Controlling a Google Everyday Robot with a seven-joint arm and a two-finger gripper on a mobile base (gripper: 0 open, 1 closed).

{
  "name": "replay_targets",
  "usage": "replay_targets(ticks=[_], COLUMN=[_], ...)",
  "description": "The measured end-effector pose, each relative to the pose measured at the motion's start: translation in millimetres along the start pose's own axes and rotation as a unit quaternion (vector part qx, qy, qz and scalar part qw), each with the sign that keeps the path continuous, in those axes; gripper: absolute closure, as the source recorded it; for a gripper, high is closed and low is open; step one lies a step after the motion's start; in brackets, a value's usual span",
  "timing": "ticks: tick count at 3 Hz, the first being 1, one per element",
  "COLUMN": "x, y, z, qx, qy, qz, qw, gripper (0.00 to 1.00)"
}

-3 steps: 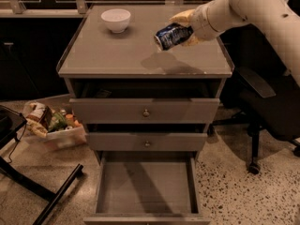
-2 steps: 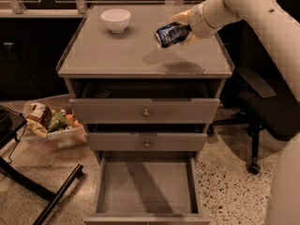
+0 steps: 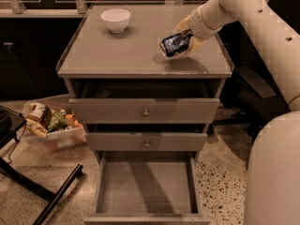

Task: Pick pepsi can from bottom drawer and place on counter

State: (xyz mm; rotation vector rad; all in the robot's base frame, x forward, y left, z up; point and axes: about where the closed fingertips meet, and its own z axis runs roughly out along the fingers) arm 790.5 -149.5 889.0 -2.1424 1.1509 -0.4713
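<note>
My gripper point(image 3: 183, 39) is opening around the pepsi can point(image 3: 174, 44), a dark blue can with white markings, tilted on its side just above the right part of the counter point(image 3: 117, 50). The can's lower end is close to the grey top; I cannot tell whether it touches. The bottom drawer point(image 3: 145, 186) is pulled out and shows only its bare grey floor. My white arm point(image 3: 243, 8) comes in from the upper right.
A white bowl point(image 3: 115, 19) stands at the back left of the counter. The top knobbed drawer point(image 3: 145, 110) is slightly ajar. A box of snack bags point(image 3: 51, 123) sits on the floor at left, with a dark chair base point(image 3: 42, 191) in front. An office chair point(image 3: 248, 93) is at right.
My gripper has carried the can lower and a little forward, closer to the counter top. The bowl and drawers have not moved.
</note>
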Motion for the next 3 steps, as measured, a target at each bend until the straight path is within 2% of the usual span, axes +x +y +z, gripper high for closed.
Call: replay_targets(ticks=[1, 2, 3], x=[4.4, 7.2, 7.2], y=[3.1, 3.6, 3.6], z=[5.3, 6.4, 6.4], qx=[-0.008, -0.011, -0.011], qy=[-0.001, 0.0, 0.0], qz=[0.011, 0.016, 0.016], qw=[0.9999, 0.9998, 0.9998], gripper=[0.06, 0.0, 0.0])
